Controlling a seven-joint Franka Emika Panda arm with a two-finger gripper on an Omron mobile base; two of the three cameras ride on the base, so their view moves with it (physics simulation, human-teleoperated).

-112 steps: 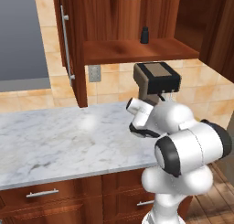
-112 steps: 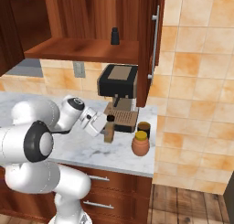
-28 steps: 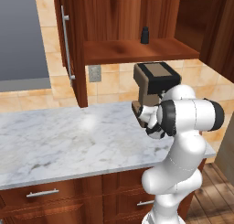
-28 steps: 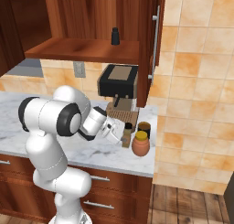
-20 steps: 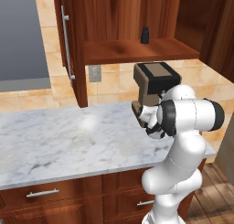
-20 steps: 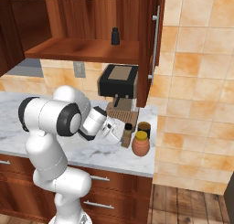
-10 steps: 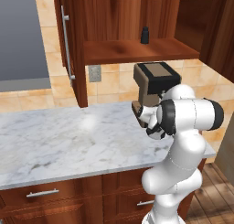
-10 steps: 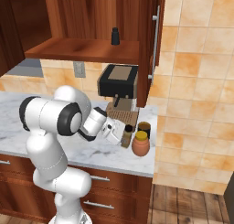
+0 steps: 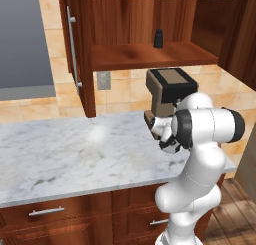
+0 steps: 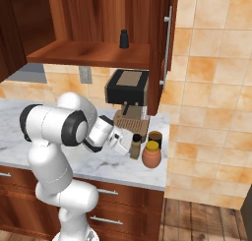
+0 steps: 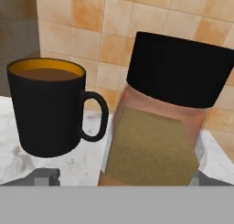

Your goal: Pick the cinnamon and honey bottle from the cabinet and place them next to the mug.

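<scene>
The cinnamon, tan with a black cap, stands upright on the counter close in front of the hand, between my gripper's wide-apart fingertips. The left fingertip is well clear of it. The black mug stands just left of it. From the right base view, my gripper is open at the cinnamon. The honey bottle is right beside that, and the mug is behind it. The cabinet hangs open above, as does the cabinet in the left base view.
A black coffee machine stands on the counter right behind my hand, under the shelf. A small all-black bottle is on the shelf. The open cabinet door with its bar handle hangs over the counter's right end. Bare marble lies to the left.
Since the oldest frames the arm swung right and the cinnamon came down beside the honey bottle. Over the last second the arm has stayed put.
</scene>
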